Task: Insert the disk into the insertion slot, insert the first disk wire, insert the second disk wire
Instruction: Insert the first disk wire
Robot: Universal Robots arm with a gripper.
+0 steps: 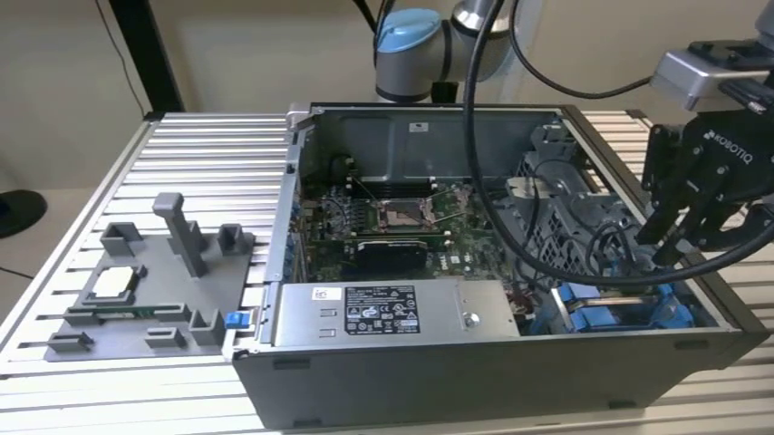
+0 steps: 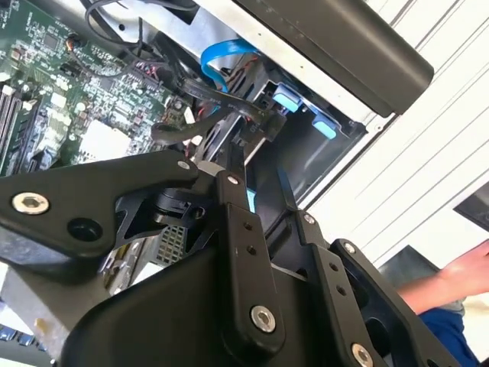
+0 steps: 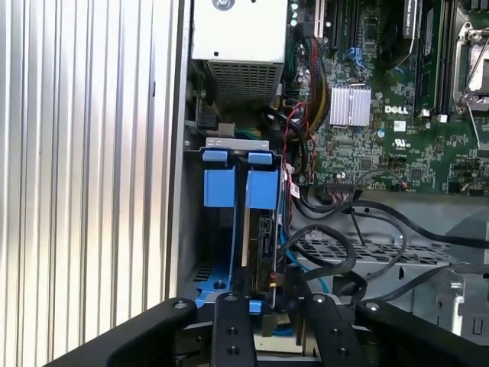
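On the exterior view's left, a grey plastic fixture (image 1: 145, 290) with upright posts sits on the slatted aluminium tabletop (image 1: 206, 145). Just beside it stands the open computer case (image 1: 484, 381). Inside, a grey power-supply box (image 1: 387, 313) with a white sticker lies along the near wall, and the green motherboard (image 1: 400, 227) lies behind it. Thick black cables (image 1: 568, 272) loop down over the case's right half.

In the near right corner of the case is the insertion slot (image 1: 617, 315) with its blue fittings. In the first wrist view, what looks like the disk (image 3: 264, 241) stands on edge inside the slot between blue carrier pieces, with dark wires curling just beside it. The gripper (image 1: 680, 243) hangs straight over that corner, its fingertips still above the slot. I cannot tell whether it is clamped on anything.

In the second wrist view, a person's hand (image 2: 467, 271) shows beyond the case.
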